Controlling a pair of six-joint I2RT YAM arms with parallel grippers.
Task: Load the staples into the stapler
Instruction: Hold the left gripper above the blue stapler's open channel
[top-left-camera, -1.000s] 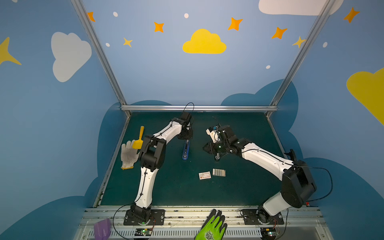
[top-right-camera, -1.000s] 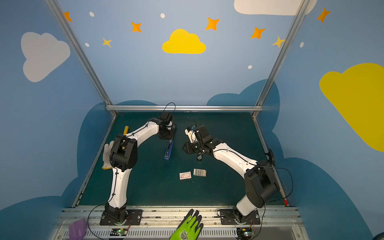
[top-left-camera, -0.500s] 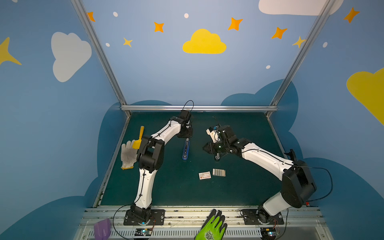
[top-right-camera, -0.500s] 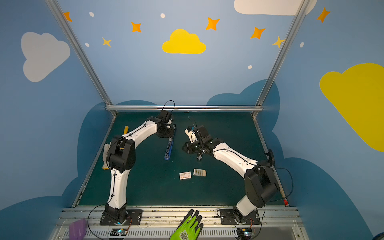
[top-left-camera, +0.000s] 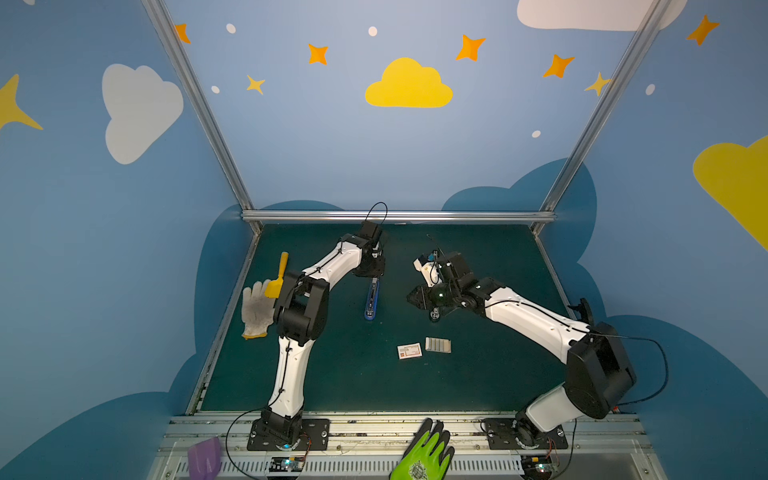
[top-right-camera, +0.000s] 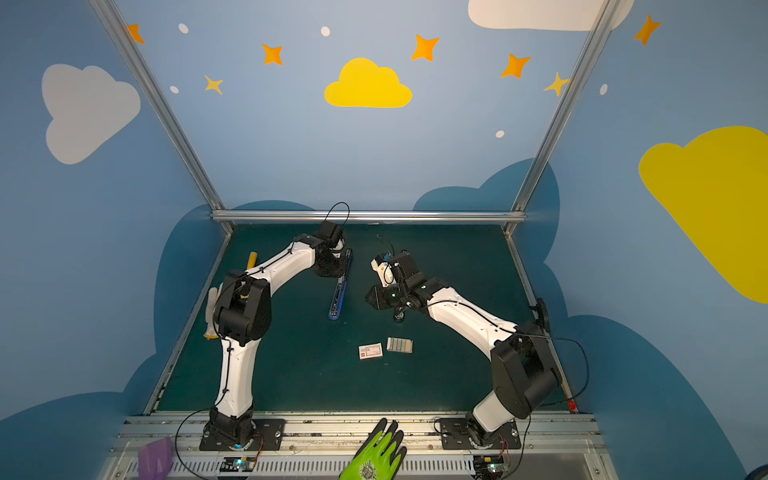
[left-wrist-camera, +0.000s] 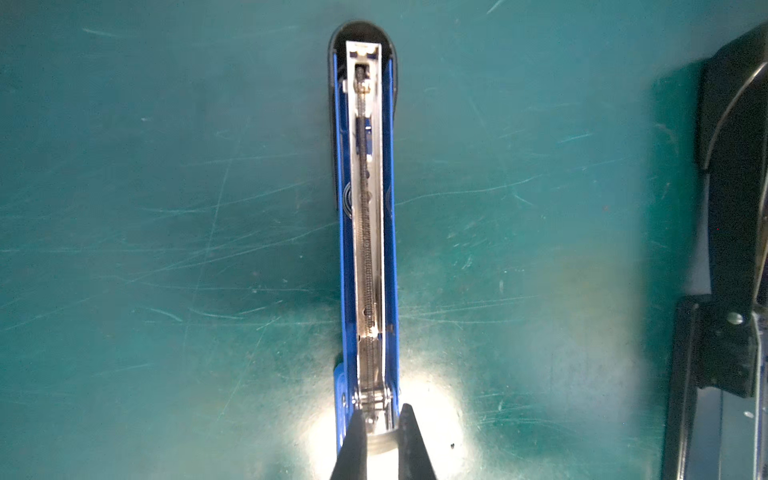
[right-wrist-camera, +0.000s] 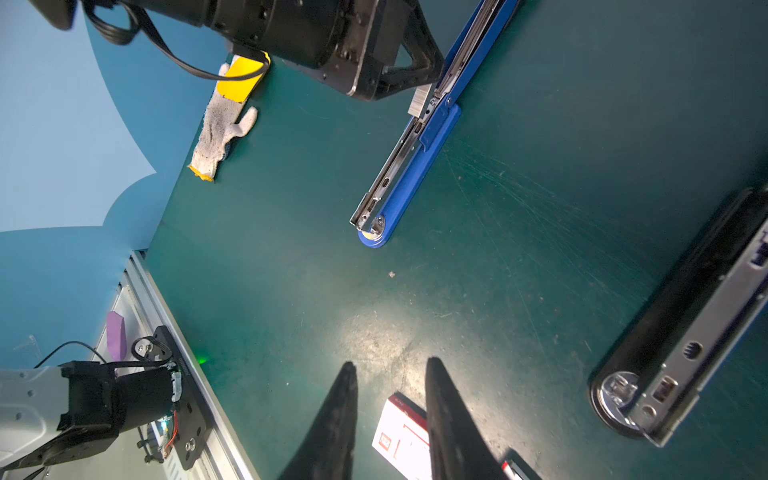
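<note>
1. Left wrist view: blue stapler (left-wrist-camera: 388, 249), long and plastic-bodied, lies opened flat on the dark green scuffed tabletop (left-wrist-camera: 166, 208). Its bright metal magazine channel faces up, with a thin coil spring running along it.
2. At the hinge end of that stapler: left gripper (left-wrist-camera: 382, 415), black fingers nearly closed, pinching a short silvery-grey ribbed strip (right-wrist-camera: 419, 99). Whether the strip touches the channel cannot be told.
3. Loose stock: staples (top-left-camera: 437, 345), pale silvery-grey strips rowed in a small pale rectangular tray. The tray lies flat on the tabletop near the front middle in both top views, well apart from the blue stapler.
4. Just beside the tray, to its left in both top views: white cardboard box (top-left-camera: 409, 350), small, with a red mark on top.
5. Raised over the tabletop: right gripper (right-wrist-camera: 390, 362), black fingers parted, nothing between them. The white cardboard box shows beyond the fingertips.
6. Beneath the right arm: black stapler (right-wrist-camera: 685, 353), long, with a silvery metal part along it, lying on the tabletop.
</note>
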